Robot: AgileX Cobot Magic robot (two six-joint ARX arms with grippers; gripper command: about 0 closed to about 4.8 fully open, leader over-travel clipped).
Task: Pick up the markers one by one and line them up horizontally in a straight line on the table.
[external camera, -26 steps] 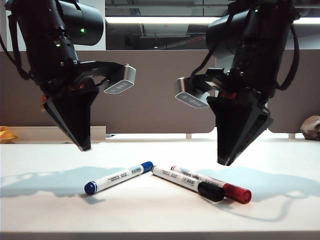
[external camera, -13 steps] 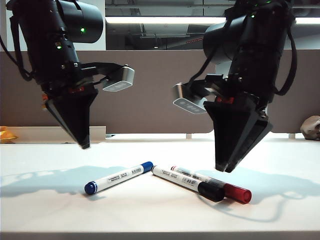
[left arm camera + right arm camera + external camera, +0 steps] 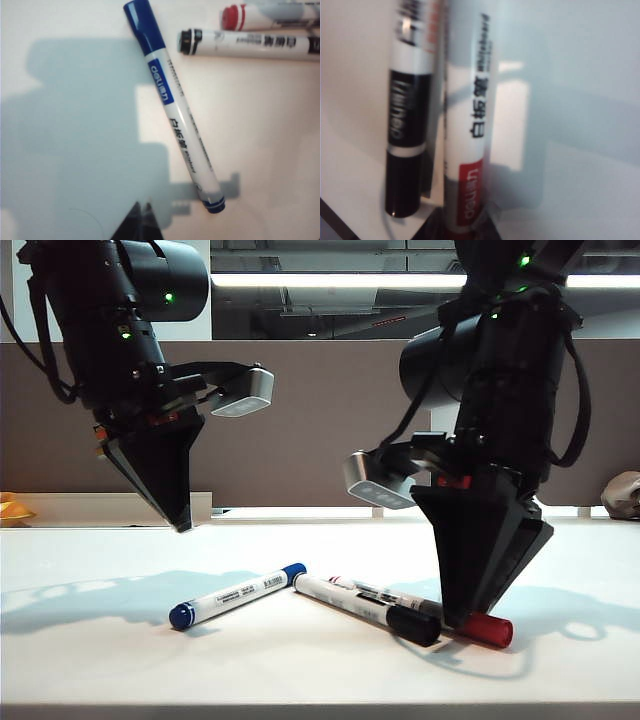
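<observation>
Three markers lie on the white table [image 3: 100, 660]. The blue-capped marker [image 3: 237, 595] [image 3: 172, 107] lies slanted left of centre. My left gripper [image 3: 183, 528] [image 3: 144, 206] hangs shut and empty above the table, up and left of it. The black-capped marker [image 3: 365, 606] [image 3: 409, 125] and the red-capped marker [image 3: 487, 630] [image 3: 467, 130] lie side by side to the right. My right gripper [image 3: 460, 622] [image 3: 462, 225] is down at the table, open, its fingers astride the red marker near its cap. The red marker still rests on the table.
A grey-brown divider panel [image 3: 300, 440] stands along the back of the table. A yellow object [image 3: 12, 508] sits at the far left edge and a beige object [image 3: 625, 495] at the far right. The table's front edge runs close below the markers.
My right gripper opened and came down over the red marker. The black marker shifted slightly left. My left gripper closed its jaws and tilted a little, staying in place.
</observation>
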